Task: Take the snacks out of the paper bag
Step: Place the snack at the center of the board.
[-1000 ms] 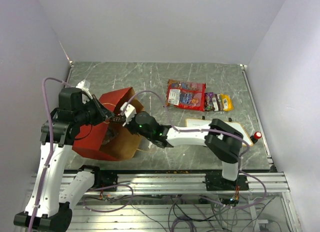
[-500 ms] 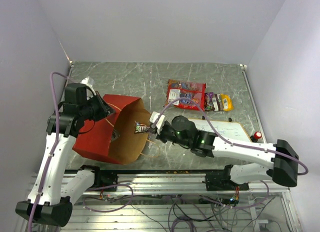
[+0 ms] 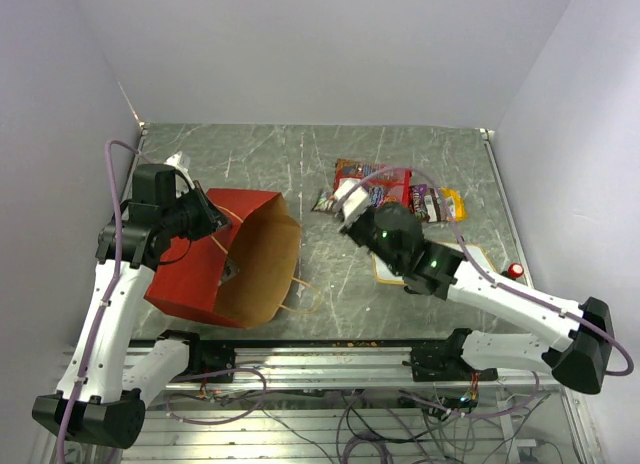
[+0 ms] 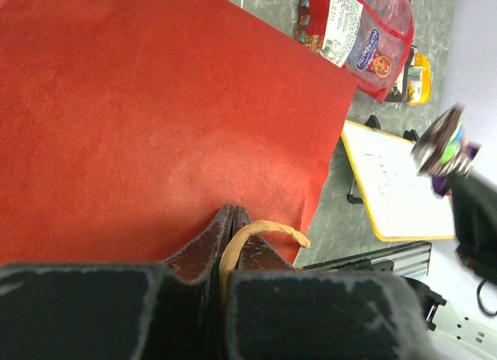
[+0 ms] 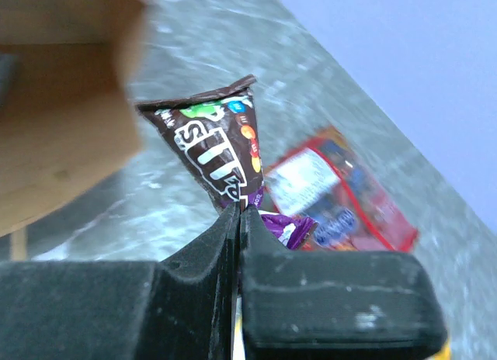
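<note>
While the paper bag [image 3: 190, 274] lies on its side at the left of the table [image 3: 300, 149], the overhead camera shows its brown-lined mouth facing right. One loop of its handle trails onto the table by the near edge. The left gripper [image 3: 212, 220] sits at the bag's far rim. The right gripper [image 3: 338, 202] is out over bare table to the right of the mouth, with a dark brown packet [image 3: 324, 200] sticking out leftward from its tips. That packet is clear of the paper bag and just left of the large red bag [image 3: 375, 187]. Beside the red bag lie a purple packet [image 3: 420, 202] and a yellow packet [image 3: 452, 204]. A white board [image 3: 482, 256] lies partly under the right arm.

From the left wrist, the jaws are pressed together on the bag's tan twisted handle [image 4: 260, 230], which curls out to the right from between the fingertips. The bag's red outer wall fills the view beyond them. Farther off are the large red bag, the yellow packet and the board. The dark brown packet shows as a blur at the right edge.

From the right wrist, the jaws are clamped on the lower corner of the dark brown packet. It rises from the tips and leans left, its printed face toward the camera. Its purple end shows just past the fingertips, and the large red bag lies on the table behind it. The paper bag's kraft wall is a blurred mass at the left, apart from the held packet.
</note>
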You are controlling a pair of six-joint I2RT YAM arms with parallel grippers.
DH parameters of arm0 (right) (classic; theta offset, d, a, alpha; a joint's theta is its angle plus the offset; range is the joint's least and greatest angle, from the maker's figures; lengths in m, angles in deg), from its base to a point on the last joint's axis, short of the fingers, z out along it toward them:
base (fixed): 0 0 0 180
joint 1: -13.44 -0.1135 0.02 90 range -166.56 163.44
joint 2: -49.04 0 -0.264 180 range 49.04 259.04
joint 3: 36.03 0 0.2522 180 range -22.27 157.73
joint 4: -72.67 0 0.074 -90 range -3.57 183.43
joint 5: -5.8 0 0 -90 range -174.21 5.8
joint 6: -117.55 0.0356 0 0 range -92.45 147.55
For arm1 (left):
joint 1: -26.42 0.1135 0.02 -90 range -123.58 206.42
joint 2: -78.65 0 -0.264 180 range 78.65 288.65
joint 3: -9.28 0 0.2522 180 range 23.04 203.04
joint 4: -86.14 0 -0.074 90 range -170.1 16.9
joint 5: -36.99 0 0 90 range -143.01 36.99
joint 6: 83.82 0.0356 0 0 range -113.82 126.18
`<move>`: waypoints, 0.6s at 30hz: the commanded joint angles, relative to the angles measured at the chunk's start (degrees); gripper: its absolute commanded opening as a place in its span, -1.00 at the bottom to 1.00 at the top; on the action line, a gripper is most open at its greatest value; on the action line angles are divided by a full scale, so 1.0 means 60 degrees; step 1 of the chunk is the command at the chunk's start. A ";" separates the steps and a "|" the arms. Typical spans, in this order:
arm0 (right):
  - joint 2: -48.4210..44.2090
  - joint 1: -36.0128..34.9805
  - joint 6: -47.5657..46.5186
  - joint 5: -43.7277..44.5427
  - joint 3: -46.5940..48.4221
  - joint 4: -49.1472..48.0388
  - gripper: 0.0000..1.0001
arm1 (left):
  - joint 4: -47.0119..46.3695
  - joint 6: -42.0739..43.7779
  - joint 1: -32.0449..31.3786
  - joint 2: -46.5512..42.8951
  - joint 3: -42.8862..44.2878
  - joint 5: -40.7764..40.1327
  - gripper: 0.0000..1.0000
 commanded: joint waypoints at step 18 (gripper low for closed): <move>0.4162 0.7656 0.5522 -0.0567 0.2512 0.2872 -1.00 | 0.0053 0.0027 -0.0046 -0.0067 0.0157 0.0548 -0.86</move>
